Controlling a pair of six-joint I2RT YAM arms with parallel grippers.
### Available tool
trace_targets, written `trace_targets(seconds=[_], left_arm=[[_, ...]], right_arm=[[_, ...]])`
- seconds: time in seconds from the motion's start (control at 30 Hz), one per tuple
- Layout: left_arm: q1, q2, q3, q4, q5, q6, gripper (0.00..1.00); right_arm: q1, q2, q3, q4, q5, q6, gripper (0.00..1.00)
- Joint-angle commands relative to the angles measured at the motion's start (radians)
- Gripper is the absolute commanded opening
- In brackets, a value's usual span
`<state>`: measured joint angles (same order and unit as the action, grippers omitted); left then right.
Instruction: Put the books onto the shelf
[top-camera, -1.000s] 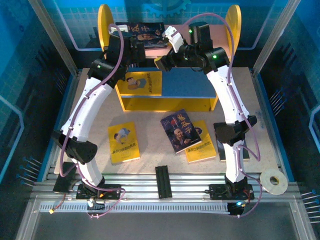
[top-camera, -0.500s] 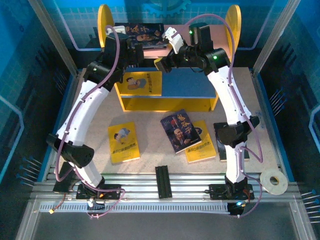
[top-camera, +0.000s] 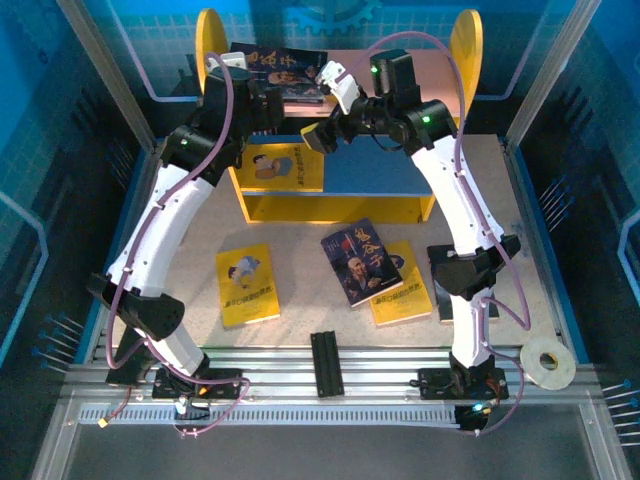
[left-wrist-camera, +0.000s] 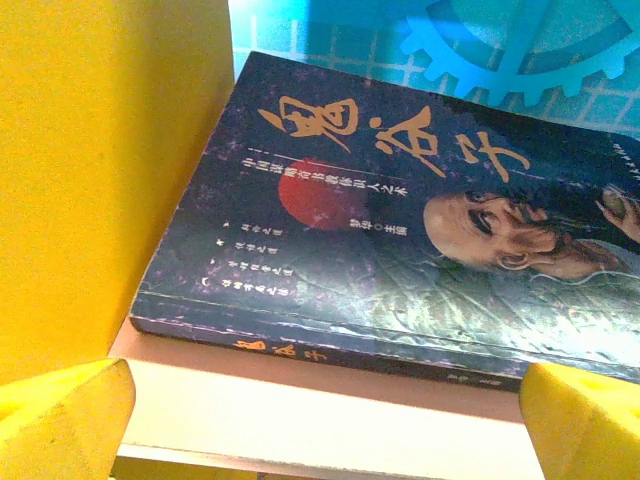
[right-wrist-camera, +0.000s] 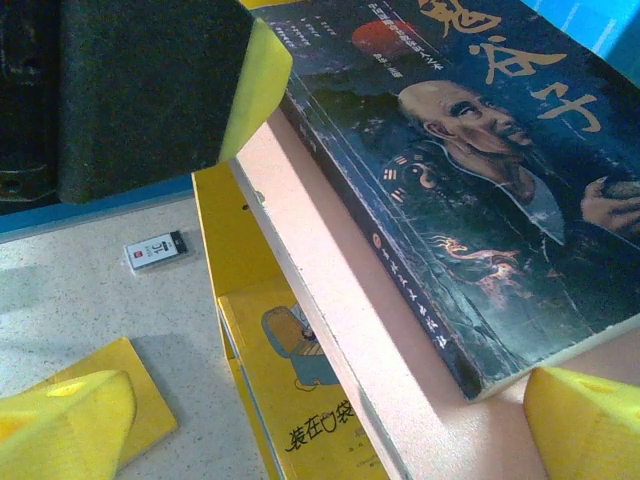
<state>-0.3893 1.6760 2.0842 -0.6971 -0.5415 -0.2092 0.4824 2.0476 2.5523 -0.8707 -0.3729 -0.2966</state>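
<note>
- Top view: a two-tier shelf with yellow round-topped sides (top-camera: 208, 40) stands at the far side. A dark navy portrait paperback (top-camera: 285, 68) lies on its pink upper board (top-camera: 420, 75), and a yellow cartoon paperback (top-camera: 285, 165) lies on the blue lower board (top-camera: 370, 170).
- Left wrist view: the left gripper (left-wrist-camera: 320, 400) is spread wide and empty, facing the navy paperback's spine.
- Right wrist view: the right gripper (right-wrist-camera: 325, 410) is equally wide and empty, by that book's near right corner.
</note>
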Motion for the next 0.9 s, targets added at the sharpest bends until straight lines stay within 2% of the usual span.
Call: trace_targets(seconds=[0.0,0.37,0.87], left_arm=[[0.012,0.009,0.037,0.022,0.002,0.012,0.99],[0.014,0.048,0.088,0.045,-0.006,0.058,0.99],[0.001,0.103,0.085,0.109,-0.068,0.089,0.99]], right_arm=[[-0.002,-0.017,-0.017,-0.068,-0.009,0.044,1.00],[-0.062,-0.020,-0.024,-0.045,-0.037,0.102,1.00],[-0.064,-0.020,-0.064,-0.011,-0.038,0.087,1.00]])
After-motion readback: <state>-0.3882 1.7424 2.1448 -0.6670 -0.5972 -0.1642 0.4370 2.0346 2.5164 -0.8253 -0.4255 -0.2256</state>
